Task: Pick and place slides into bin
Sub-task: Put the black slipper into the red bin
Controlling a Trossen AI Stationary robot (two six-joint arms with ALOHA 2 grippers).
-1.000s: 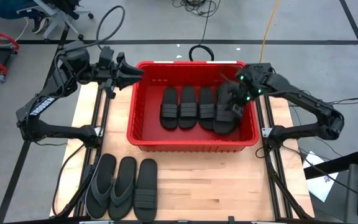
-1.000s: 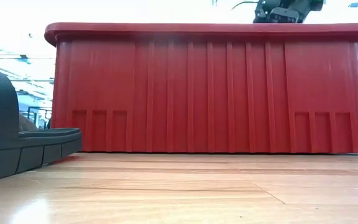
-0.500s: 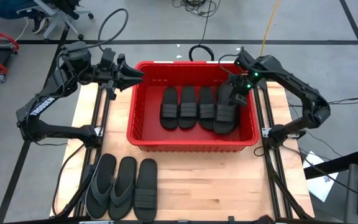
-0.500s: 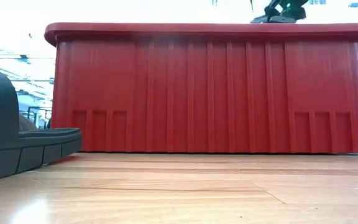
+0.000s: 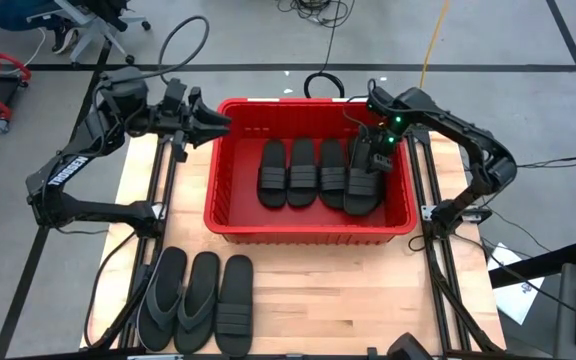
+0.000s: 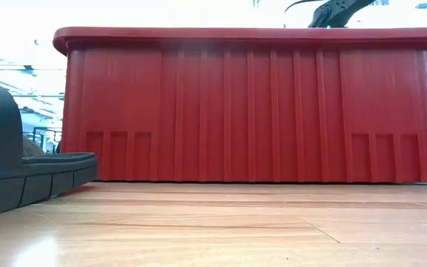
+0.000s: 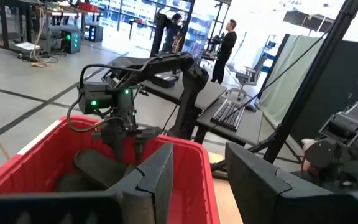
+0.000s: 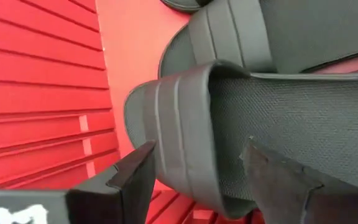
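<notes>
Five slides lie in the red bin: four side by side, the fifth slide tilted on top at the right end. The right tool hangs just above it, fingers spread, gripping nothing. Three slides wait on the table in front. The left tool, released, hovers at the bin's far left corner. Judged so, over half is done.

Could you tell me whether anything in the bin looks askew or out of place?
Yes. In the red bin, three slides lie flat side by side, but the rightmost slide sits tilted, overlapping another slide beneath it. The right gripper hangs open just above it. The left gripper waits at the bin's rim.
</notes>
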